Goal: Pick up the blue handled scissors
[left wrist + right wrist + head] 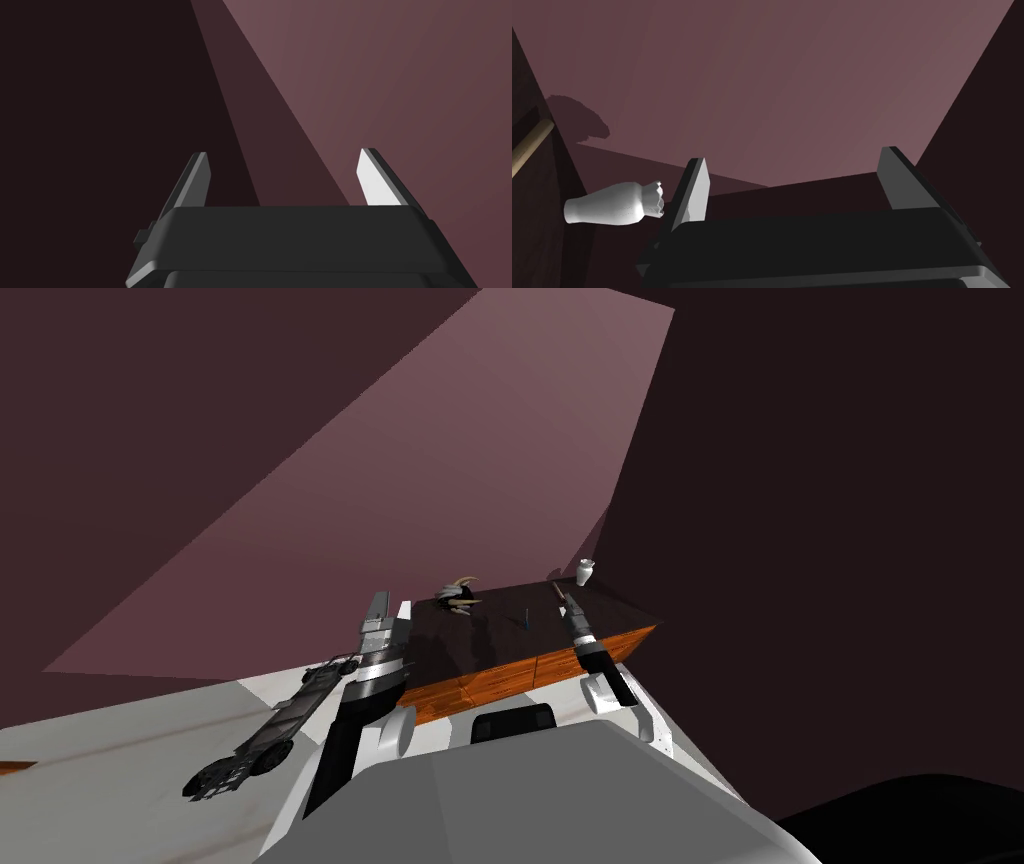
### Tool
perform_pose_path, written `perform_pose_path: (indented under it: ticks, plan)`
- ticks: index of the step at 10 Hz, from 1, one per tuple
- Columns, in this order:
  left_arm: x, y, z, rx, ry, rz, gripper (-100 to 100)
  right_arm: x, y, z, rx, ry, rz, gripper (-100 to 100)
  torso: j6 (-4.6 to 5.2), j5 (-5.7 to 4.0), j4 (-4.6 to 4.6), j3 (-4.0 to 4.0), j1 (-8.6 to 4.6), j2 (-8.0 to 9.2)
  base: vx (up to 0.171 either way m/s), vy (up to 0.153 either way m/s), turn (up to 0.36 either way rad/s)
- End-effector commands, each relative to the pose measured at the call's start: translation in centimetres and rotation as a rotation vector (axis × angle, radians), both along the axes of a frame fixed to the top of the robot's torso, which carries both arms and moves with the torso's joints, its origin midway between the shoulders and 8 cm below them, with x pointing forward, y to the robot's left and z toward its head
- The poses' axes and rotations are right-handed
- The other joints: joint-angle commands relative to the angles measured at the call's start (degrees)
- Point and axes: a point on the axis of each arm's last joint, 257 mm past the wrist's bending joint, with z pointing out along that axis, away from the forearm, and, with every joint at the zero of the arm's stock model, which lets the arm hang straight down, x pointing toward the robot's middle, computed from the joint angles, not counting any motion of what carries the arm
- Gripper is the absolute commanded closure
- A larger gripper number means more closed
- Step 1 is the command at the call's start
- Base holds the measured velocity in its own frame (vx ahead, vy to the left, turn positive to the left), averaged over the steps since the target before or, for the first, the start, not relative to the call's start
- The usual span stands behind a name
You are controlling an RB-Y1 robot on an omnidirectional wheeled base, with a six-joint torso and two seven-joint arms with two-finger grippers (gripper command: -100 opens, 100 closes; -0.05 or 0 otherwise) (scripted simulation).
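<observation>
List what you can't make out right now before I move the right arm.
Blue scissors: head view, a tiny sliver on the table; handles and orientation too small.
Dark spiky object: head view, too small to identify.
Wooden rod: right wrist view, cut off by the edge.

1. Scissors (pixel 523 619): a thin bluish sliver on the tabletop (pixel 480 645), too small to make out the handles.
2. Spiky dark item (pixel 460 595) near them: too small to identify.
3. Wooden rod (pixel 529 145): cut off at the right wrist view's edge.

No lettering, label, brand, number or sign can be read on anything in view.
</observation>
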Motion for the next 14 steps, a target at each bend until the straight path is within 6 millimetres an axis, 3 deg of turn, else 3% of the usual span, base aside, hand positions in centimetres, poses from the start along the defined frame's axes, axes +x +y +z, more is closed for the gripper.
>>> perform_pose_path:
  ticks: [1, 2, 3, 4, 7, 9, 10, 11, 14]
  plan:
    - [0.0, 0.0, 0.0, 0.0, 0.0, 0.0, 0, 0.5, 0.4, -2.6, -0.036, 0.067, 0.012, -100, 0.0, 0.0, 0.0, 0.0, 0.0, 0.0, -0.014, 0.026, 0.12]
    - [0.0, 0.0, 0.0, 0.0, 0.0, 0.0, 0, 0.5, 0.4, -2.6, -0.036, 0.067, 0.012, -100, -0.02, 0.0, 0.0, -0.01, -0.01, -0.02, -0.007, 0.018, 0.058]
    - [0.0, 0.0, 0.0, 0.0, 0.0, 0.0, 0, 0.9, 0.7, -4.6, -0.069, 0.117, 0.023, -100, 0.0, 0.0, -0.01, -0.03, -0.03, -0.05, -0.014, 0.024, 0.098]
    - [0.0, 0.0, 0.0, 0.0, 0.0, 0.0, 0, 0.9, 0.7, -4.9, -0.069, 0.123, 0.022, -100, -0.02, 0.0, -0.01, -0.02, -0.01, -0.04, -0.011, 0.019, 0.052]
    - [0.0, 0.0, 0.0, 0.0, 0.0, 0.0, 0, 1.7, 1.1, -11.1, -0.182, 0.273, 0.051, -100, -0.03, 0.0, -0.01, -0.02, 0.02, -0.04, -0.018, 0.033, 0.177]
    - [0.0, 0.0, 0.0, 0.0, 0.0, 0.0, 0, 1.7, 0.7, -14.1, -0.226, 0.341, 0.056, -100, 0.02, 0.01, 0.0, -0.02, -0.01, -0.03, -0.012, 0.028, 0.081]
    - [0.0, 0.0, 0.0, 0.0, 0.0, 0.0, 0, 1.6, 0.6, -14.4, -0.226, 0.349, 0.055, -100, -0.01, 0.0, 0.0, -0.02, -0.01, -0.04, -0.007, 0.014, 0.073]
    - [0.0, 0.0, 0.0, 0.0, 0.0, 0.0, 0, 1.6, 0.4, -16.6, -0.271, 0.401, 0.061, -100, 0.01, -0.01, -0.01, -0.03, -0.04, -0.06, -0.008, 0.021, 0.152]
    - [0.0, 0.0, 0.0, 0.0, 0.0, 0.0, 0, 1.5, -0.5, -20.6, -0.367, 0.499, 0.071, -100, 0.03, 0.0, -0.01, -0.03, -0.04, -0.06, -0.006, 0.024, 0.142]
